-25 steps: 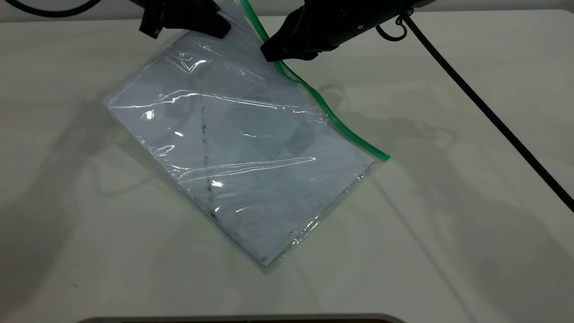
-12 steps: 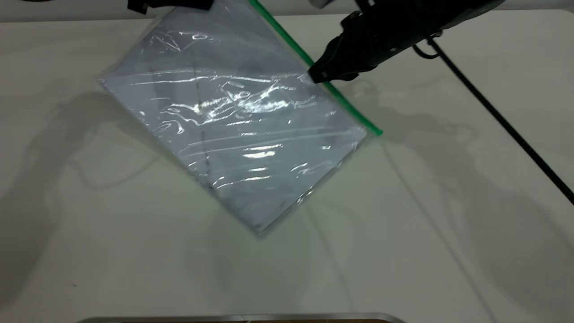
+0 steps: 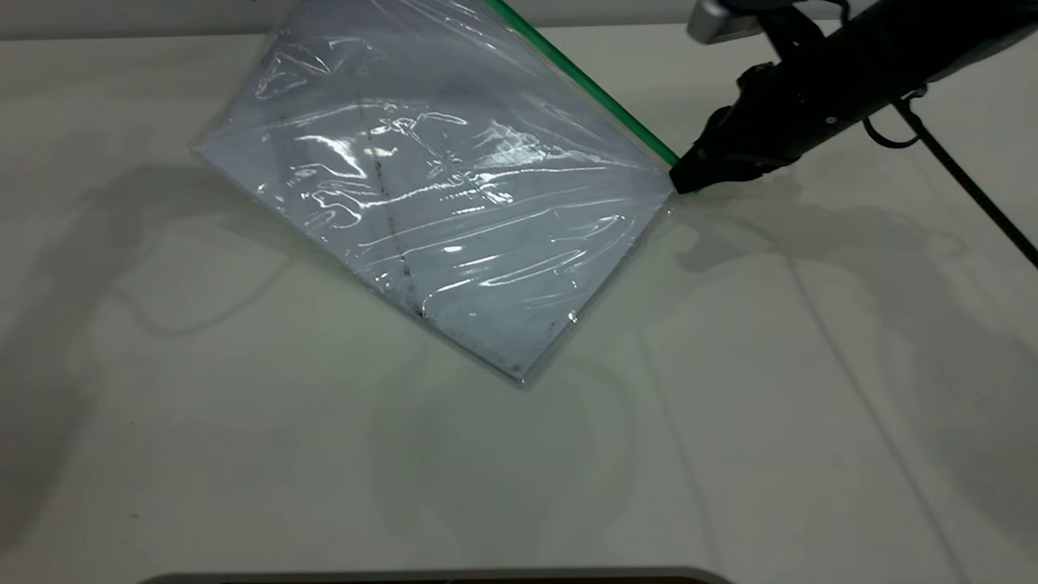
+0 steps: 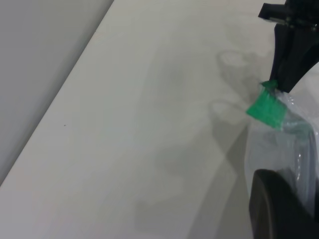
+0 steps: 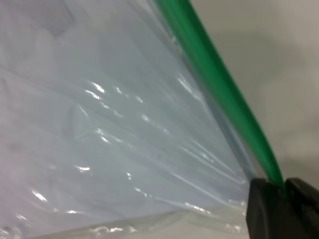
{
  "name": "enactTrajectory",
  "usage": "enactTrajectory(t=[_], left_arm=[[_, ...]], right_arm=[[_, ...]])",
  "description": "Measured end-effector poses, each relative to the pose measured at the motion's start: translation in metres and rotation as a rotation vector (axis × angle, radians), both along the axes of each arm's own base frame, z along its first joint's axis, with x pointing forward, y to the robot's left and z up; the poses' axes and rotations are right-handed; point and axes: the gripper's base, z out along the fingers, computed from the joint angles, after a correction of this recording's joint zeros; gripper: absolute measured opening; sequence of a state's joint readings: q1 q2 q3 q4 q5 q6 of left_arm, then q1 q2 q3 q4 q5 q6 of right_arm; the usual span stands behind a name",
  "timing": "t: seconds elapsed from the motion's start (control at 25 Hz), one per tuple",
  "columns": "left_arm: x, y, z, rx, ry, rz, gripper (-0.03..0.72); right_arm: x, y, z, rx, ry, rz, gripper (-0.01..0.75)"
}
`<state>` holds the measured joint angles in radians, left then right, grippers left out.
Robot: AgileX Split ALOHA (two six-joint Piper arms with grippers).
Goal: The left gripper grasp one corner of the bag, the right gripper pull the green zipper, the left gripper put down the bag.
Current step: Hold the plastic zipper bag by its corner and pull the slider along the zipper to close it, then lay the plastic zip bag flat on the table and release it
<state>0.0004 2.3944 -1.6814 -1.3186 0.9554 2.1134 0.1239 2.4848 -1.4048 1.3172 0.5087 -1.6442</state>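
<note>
The right gripper [image 3: 681,182] pinches the green zipper [image 3: 584,81] at the end of its strip, with the bag [image 3: 438,186] hanging tilted above the table [image 3: 811,405]. Pulling further risks tearing the slider off or yanking the corner free; the left gripper grips the bag's raised far corner

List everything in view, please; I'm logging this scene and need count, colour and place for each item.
bag: one, clear plastic with white paper inside, tilted up off the table, far side raised.
green zipper: one, bright green, along the bag's upper right edge.
table: one, off-white, under everything.
cable: one, black, trailing across the table's right side.
right pincer: one, black, shut on the green zipper at its lower end.
left pincer: one, black, at the bag's raised far corner.
</note>
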Motion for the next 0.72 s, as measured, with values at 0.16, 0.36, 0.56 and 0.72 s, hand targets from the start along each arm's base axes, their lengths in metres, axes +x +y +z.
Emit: enactTrajectory(t=[0.16,0.36,0.56,0.72], left_arm=[[0.001,0.002,-0.006,-0.002,0.015,0.011,0.051],[0.002,0.002,-0.031,0.020,0.150,0.078,0.067],[-0.001,-0.015,-0.058,0.053,0.357,0.176,0.208],[-0.006,-0.017,-0.051,0.115,0.419,0.178,0.420]], right_arm=[[-0.001,-0.002,0.005,-0.006,0.001,0.016,0.130],[0.007,-0.007,0.047,-0.069,-0.111,0.057,0.437],[0.009,-0.005,0.157,0.017,-0.275,0.037,0.645],[-0.027,0.002,0.251,0.111,-0.319,0.154,0.632]])
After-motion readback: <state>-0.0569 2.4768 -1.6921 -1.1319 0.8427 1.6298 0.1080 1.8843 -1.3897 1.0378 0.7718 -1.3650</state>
